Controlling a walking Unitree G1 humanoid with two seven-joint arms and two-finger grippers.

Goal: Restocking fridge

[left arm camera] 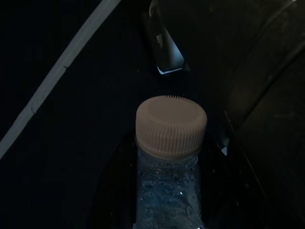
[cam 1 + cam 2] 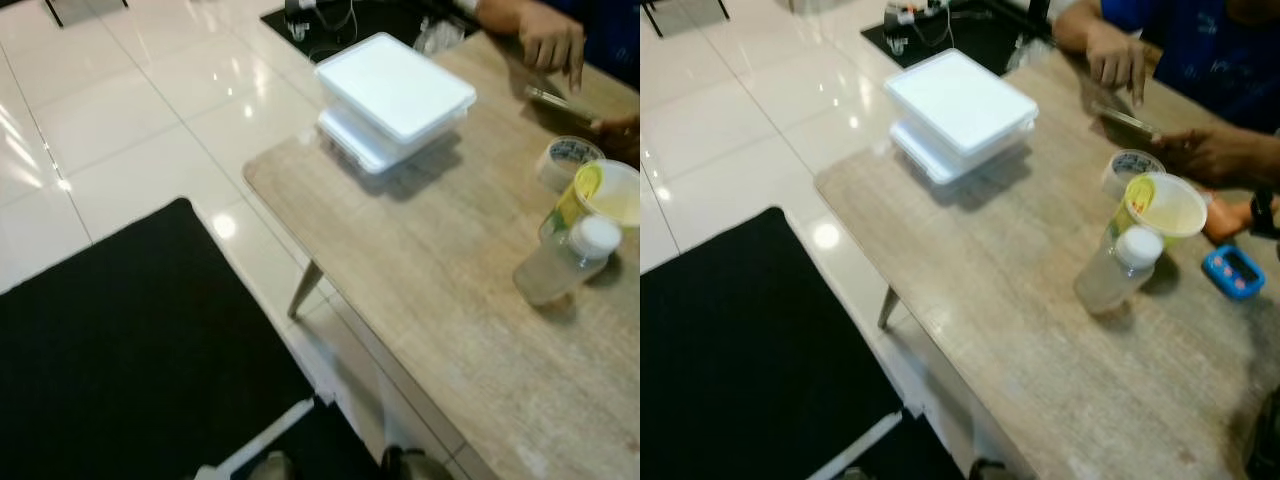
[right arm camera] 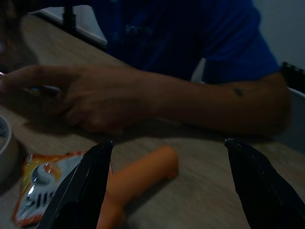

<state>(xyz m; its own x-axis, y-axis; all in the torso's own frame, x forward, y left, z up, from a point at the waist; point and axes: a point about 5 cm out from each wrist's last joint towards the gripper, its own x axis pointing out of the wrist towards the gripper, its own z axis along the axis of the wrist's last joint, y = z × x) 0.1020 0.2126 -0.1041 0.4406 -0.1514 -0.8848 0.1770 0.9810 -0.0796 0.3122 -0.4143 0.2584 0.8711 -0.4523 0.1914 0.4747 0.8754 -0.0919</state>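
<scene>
Pale wood-grain surface [image 2: 1020, 300] carries white boxes [image 2: 960, 105], a clear white-capped bottle [image 2: 1120, 268], a yellow cup [image 2: 1160, 208] and a blue gadget [image 2: 1234, 272]. An orange sausage [image 3: 140, 179] lies between the black jaws. The shirt [image 3: 181, 33] is blue.

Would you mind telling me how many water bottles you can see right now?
2. One clear bottle with a white cap stands on the wooden table, touching the yellow cup. Another bottle sits in the left gripper, in the left wrist view. Others may be hidden.
</scene>
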